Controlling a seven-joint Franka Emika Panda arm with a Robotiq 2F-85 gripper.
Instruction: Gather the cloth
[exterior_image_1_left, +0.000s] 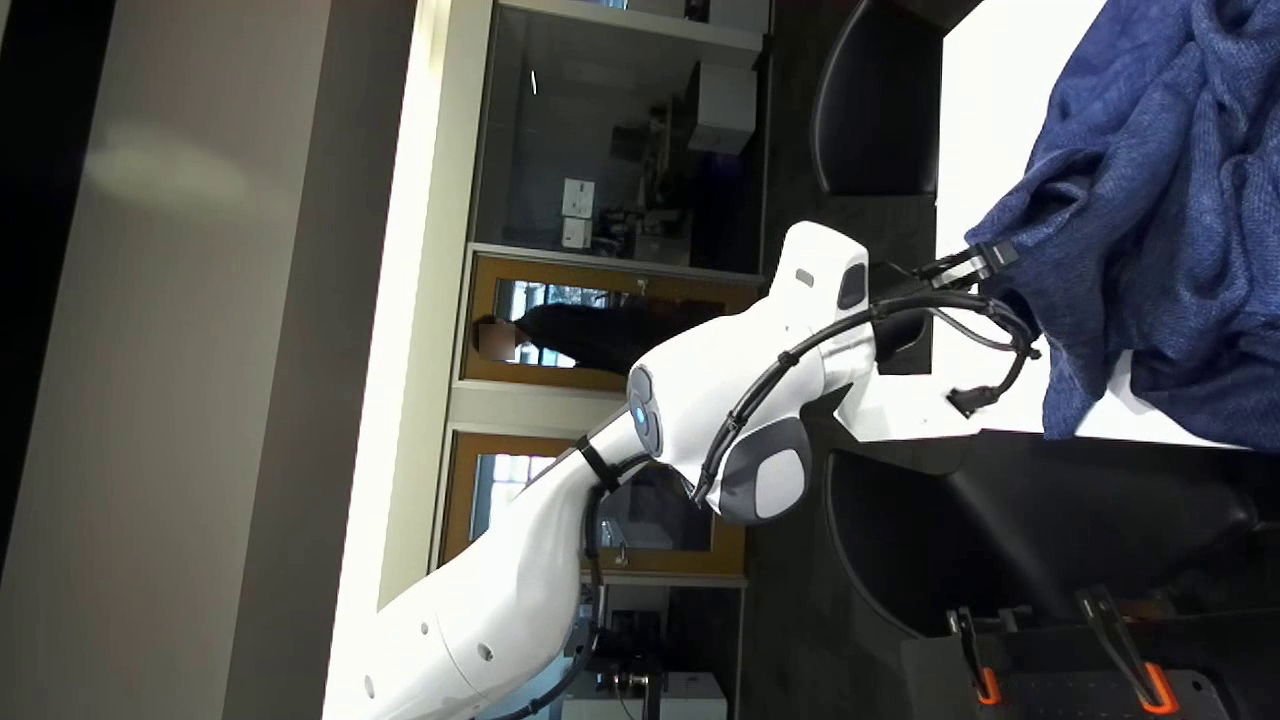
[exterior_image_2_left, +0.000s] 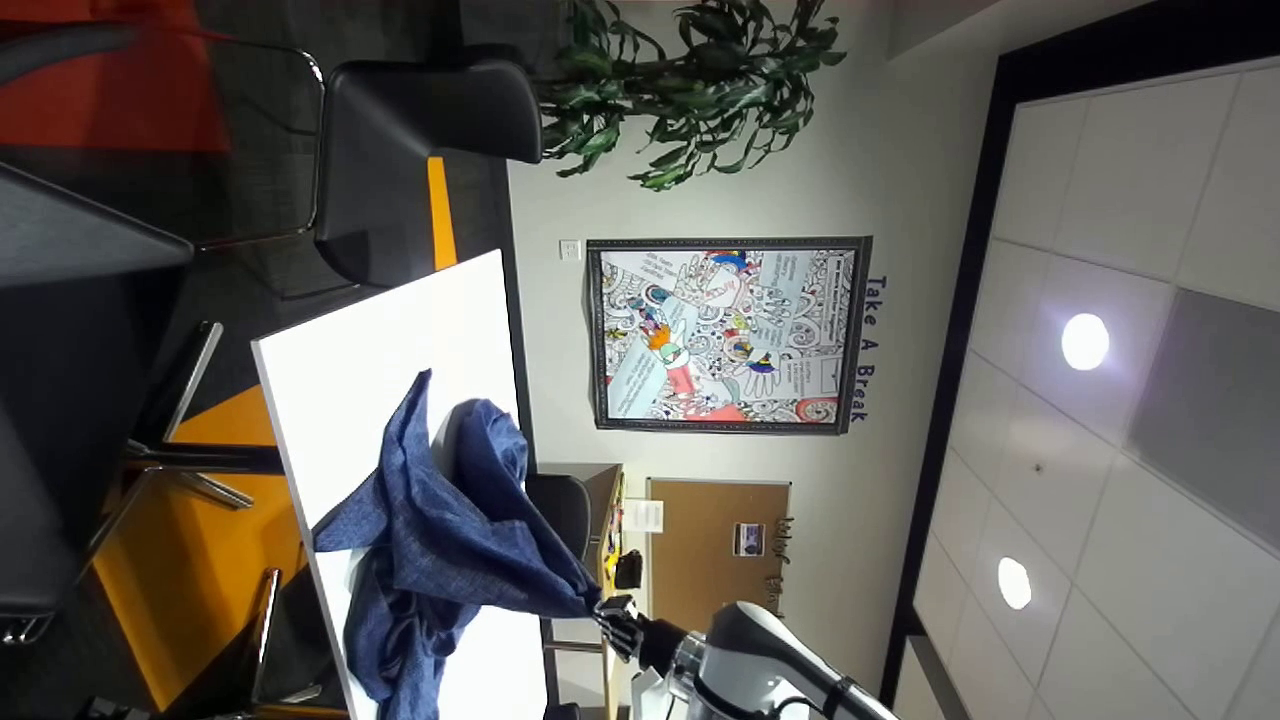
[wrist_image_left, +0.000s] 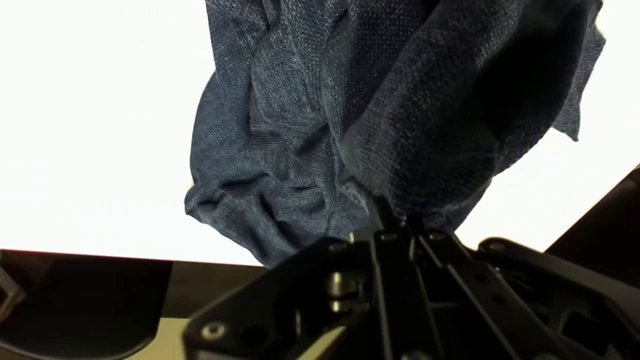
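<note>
- Wall lettering (exterior_image_2_left: 868, 345) reads "Take A Break" above a framed poster (exterior_image_2_left: 730, 335); some of the poster's blocks carry print too small to make out.
- Beside it, a corkboard (exterior_image_2_left: 700, 580) has script lettering along its top edge that I cannot read with certainty.
- White table (exterior_image_2_left: 400, 330): its top runs on past the cloth (exterior_image_2_left: 460, 540) to the far corners, with a black chair (exterior_image_2_left: 400, 170) near that end.
- Navy and deeply wrinkled, the cloth lies heaped across the table, one corner reaching the long edge; a raised fold narrows upward to the gripper (exterior_image_2_left: 606, 608).
- Gripper closed, its fingertips pinching a gathered bit of the cloth above the table; the wrist view shows the fingers close together with fabric bunched at their tips.
- White arm (exterior_image_1_left: 740, 350), bent at its joints, reaches down toward the cloth, a black cable (exterior_image_1_left: 930, 300) running along it and looping past the gripper.
</note>
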